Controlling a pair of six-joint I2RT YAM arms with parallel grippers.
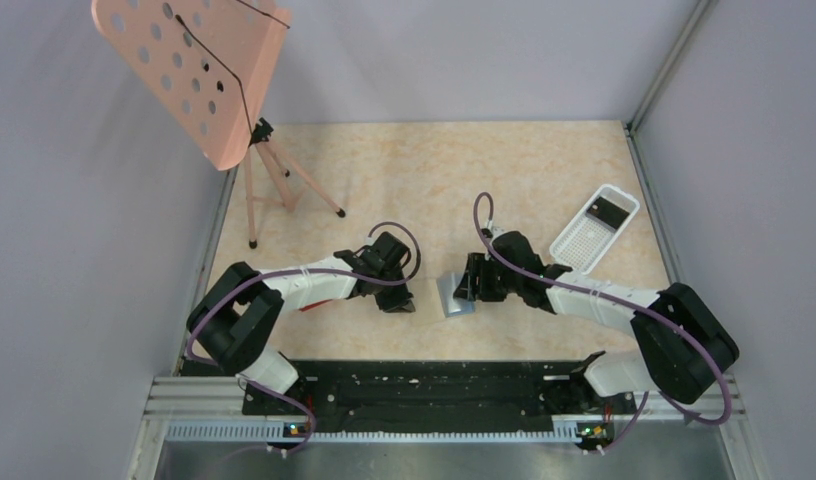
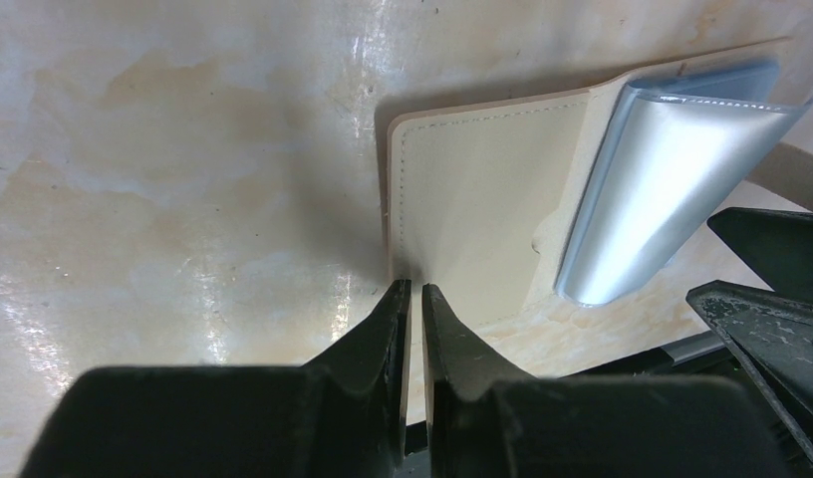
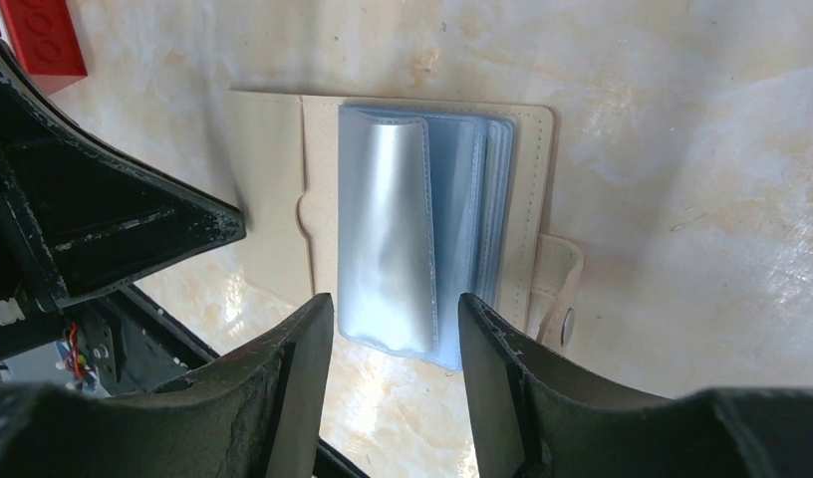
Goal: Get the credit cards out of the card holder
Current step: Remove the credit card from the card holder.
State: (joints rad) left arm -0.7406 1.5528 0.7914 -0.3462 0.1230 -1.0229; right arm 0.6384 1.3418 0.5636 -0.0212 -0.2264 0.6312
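Observation:
The card holder [image 1: 454,296] lies open on the table between my two grippers. Its tan cover [image 2: 482,189] and light blue plastic sleeves [image 2: 662,189] show in the left wrist view. My left gripper [image 2: 414,291] is pinched shut on the near corner of the tan cover. My right gripper [image 3: 397,311] is open, with one finger on each side of the near end of the blue sleeves [image 3: 403,219], not gripping them. No card shows inside the sleeves. One dark credit card [image 1: 607,211] lies in the white tray.
The white perforated tray [image 1: 584,245] sits at the right rear. A pink perforated music stand [image 1: 199,70] stands at the left rear. A red block [image 3: 34,40] lies left of the card holder, beside the left arm.

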